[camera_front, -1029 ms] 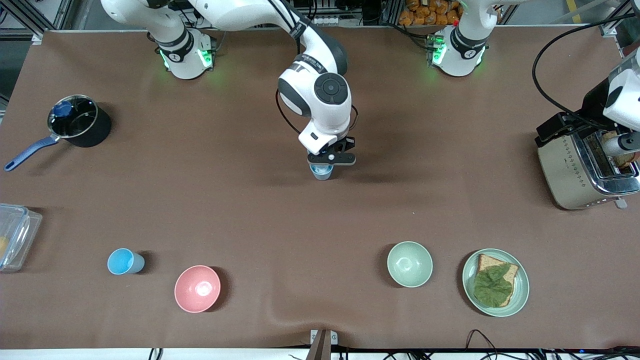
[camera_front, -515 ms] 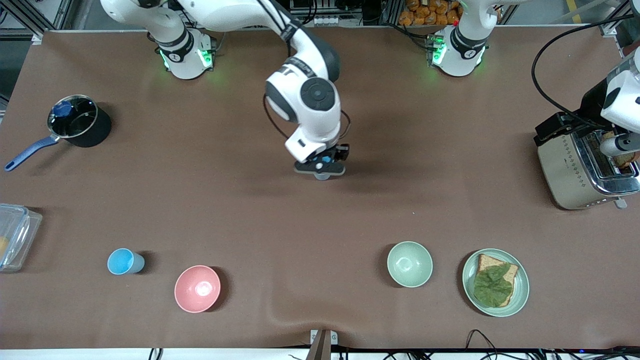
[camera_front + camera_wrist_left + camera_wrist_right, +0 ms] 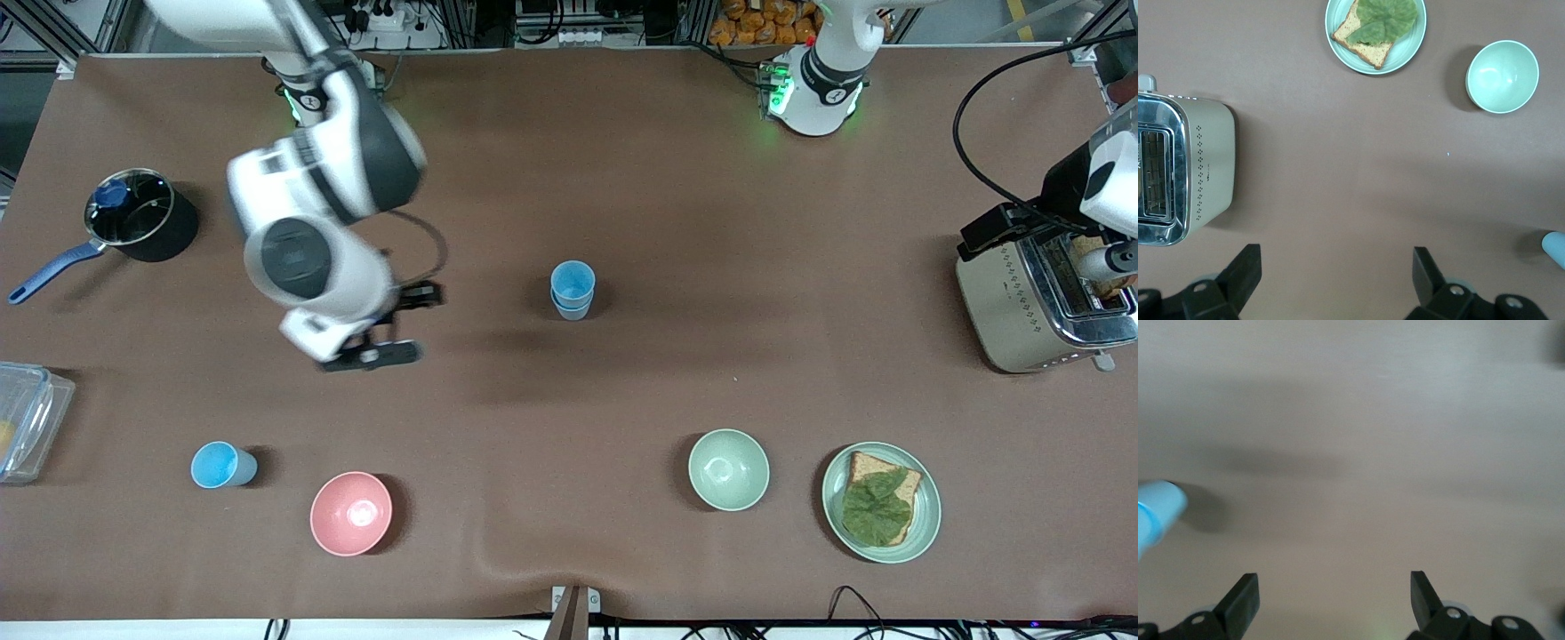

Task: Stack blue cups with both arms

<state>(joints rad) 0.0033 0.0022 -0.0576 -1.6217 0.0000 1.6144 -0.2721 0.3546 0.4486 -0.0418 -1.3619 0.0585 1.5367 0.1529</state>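
Note:
Two light-blue cups stand stacked (image 3: 572, 289) in the middle of the table. The stack also shows in the right wrist view (image 3: 1155, 512) and at the edge of the left wrist view (image 3: 1555, 248). A third blue cup (image 3: 222, 465) stands alone near the front edge, toward the right arm's end. My right gripper (image 3: 391, 329) is open and empty in the air, between the stack and the pot; it also shows in its wrist view (image 3: 1331, 595). My left gripper (image 3: 1336, 270) is open and empty, high over the table beside the toaster.
A pink bowl (image 3: 350, 513) stands beside the lone cup. A pale green bowl (image 3: 728, 468) and a plate with toast and a leaf (image 3: 880, 501) stand near the front. A toaster (image 3: 1036, 302) is at the left arm's end, a black pot (image 3: 142, 216) and a clear box (image 3: 27, 418) at the right arm's.
My right gripper has let go of the blue cup, leaving it stacked on the other cup. It has swung away toward the right arm's end of the table.

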